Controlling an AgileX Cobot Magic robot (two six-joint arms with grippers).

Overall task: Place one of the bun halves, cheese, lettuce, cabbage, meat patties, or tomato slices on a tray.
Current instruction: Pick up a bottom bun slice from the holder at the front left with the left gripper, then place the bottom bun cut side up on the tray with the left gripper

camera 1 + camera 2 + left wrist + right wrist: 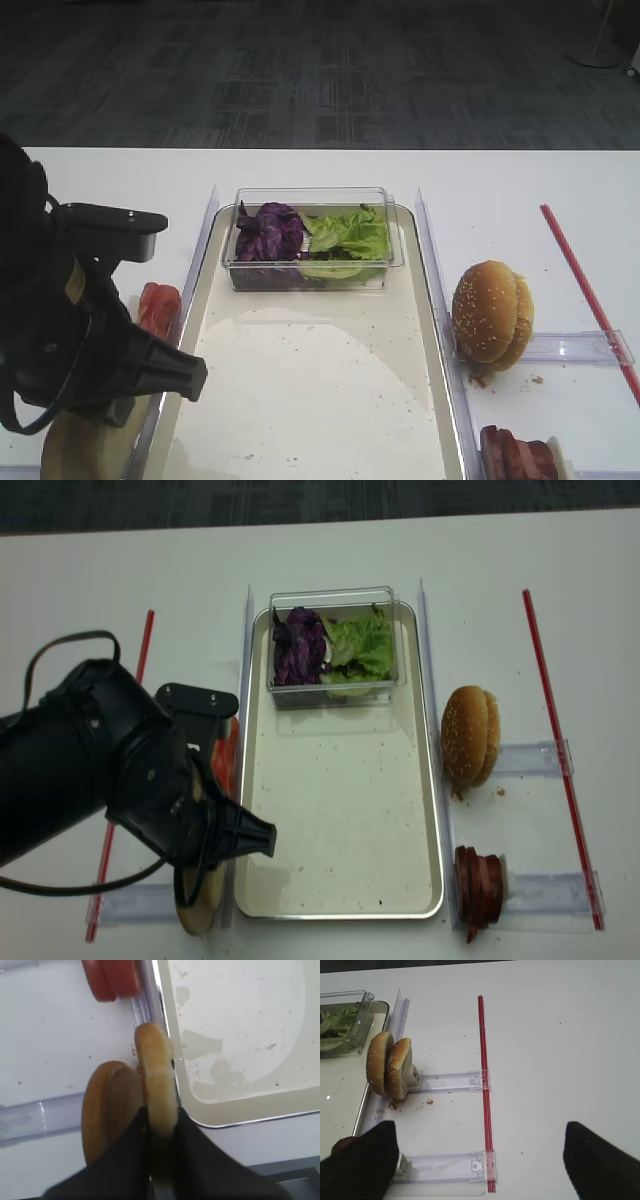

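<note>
My left gripper (161, 1115) is shut on a bun half (155, 1060) that stands on edge just left of the tray's (240, 1110) silver rim. A second bun half (107, 1110) leans beside it. Tomato slices (110, 980) lie further along the same side. Purple cabbage (270, 230) and green lettuce (350, 235) fill a clear box at the tray's far end. Meat patties (480, 885) stand on edge right of the tray. My right gripper (482, 1160) hangs open over the white table with nothing between its fingers. Cheese is out of view.
A sesame-seeded bun (490, 315) stands on edge in a clear holder right of the tray. A red strip (484, 1060) with clear plastic rails (450, 1081) runs along the right side. The left arm (60, 330) bulks over the table's left front.
</note>
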